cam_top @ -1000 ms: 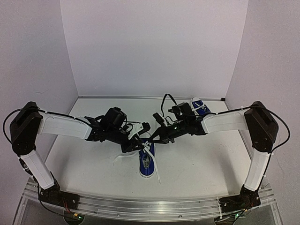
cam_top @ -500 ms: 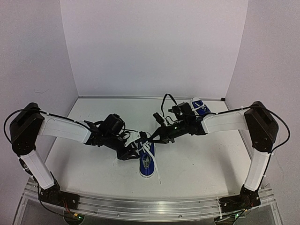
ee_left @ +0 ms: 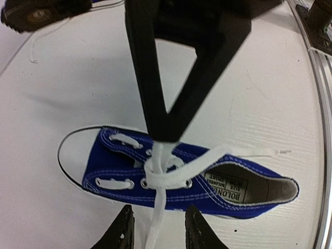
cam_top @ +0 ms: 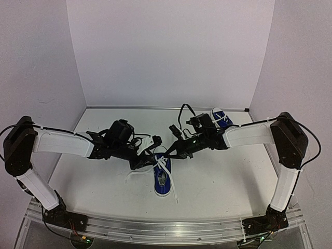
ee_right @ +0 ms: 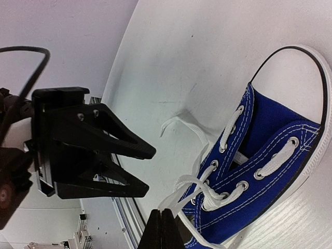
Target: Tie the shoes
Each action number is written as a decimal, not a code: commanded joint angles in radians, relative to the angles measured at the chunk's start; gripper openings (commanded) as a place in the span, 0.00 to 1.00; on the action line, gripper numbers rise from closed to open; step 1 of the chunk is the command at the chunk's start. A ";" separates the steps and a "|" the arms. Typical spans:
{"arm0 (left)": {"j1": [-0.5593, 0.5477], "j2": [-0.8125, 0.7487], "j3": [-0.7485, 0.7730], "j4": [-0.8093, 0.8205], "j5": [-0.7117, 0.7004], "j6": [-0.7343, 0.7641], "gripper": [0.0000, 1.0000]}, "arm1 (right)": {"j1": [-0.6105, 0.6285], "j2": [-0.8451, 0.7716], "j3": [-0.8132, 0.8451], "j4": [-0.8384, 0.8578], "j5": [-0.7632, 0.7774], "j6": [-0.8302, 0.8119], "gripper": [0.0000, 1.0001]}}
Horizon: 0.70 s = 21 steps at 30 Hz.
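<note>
Hovering just left of the near shoe (ee_left: 106, 161), the left gripper (ee_left: 155, 226) has come back up and a little to the far left after dipping to the shoe's left side half a second ago. Its jaws widened during that dip and have narrowed again. They now stand partly apart, with a strand of lace (ee_left: 171, 176) running down between them. Whether either finger touches the strand is hard to tell from the wrist view, but nothing looks pinched.

The right gripper (ee_right: 161, 224) has not moved. It is closed on a lace strand and holds it up taut above the eyelets. The near shoe sits upright on its sole mid-table (cam_top: 223, 181), directly under both grippers. The far shoe (cam_top: 222, 119) lies well apart at the far right, behind the right arm.

The dip looks like a missed or abandoned grab. The laces are crossed over the tongue but no knot or bow is formed, so the left side probably needs another try.
</note>
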 commanded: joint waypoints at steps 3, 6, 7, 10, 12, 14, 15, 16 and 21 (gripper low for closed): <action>0.003 0.063 0.104 0.099 0.031 0.001 0.30 | 0.009 -0.031 0.016 0.024 -0.011 -0.003 0.00; 0.003 0.095 0.126 0.103 0.054 0.006 0.30 | 0.009 -0.034 0.014 0.025 -0.011 -0.002 0.00; 0.002 0.105 0.130 0.103 0.069 0.007 0.30 | 0.009 -0.035 0.014 0.024 -0.011 -0.002 0.00; 0.003 0.122 0.134 0.100 0.096 0.012 0.28 | 0.009 -0.034 0.013 0.024 -0.009 -0.003 0.00; 0.003 0.128 0.133 0.098 0.105 0.014 0.26 | 0.009 -0.034 0.012 0.026 -0.009 -0.003 0.00; 0.003 0.133 0.133 0.092 0.114 0.017 0.23 | 0.009 -0.035 0.011 0.026 -0.009 -0.002 0.00; 0.003 0.136 0.134 0.085 0.118 0.019 0.22 | 0.009 -0.034 0.011 0.026 -0.009 -0.003 0.00; 0.003 0.140 0.136 0.079 0.120 0.020 0.20 | 0.009 -0.034 0.011 0.026 -0.010 -0.003 0.00; 0.003 0.137 0.142 0.065 0.136 0.021 0.04 | 0.010 -0.033 0.011 0.026 -0.012 -0.002 0.00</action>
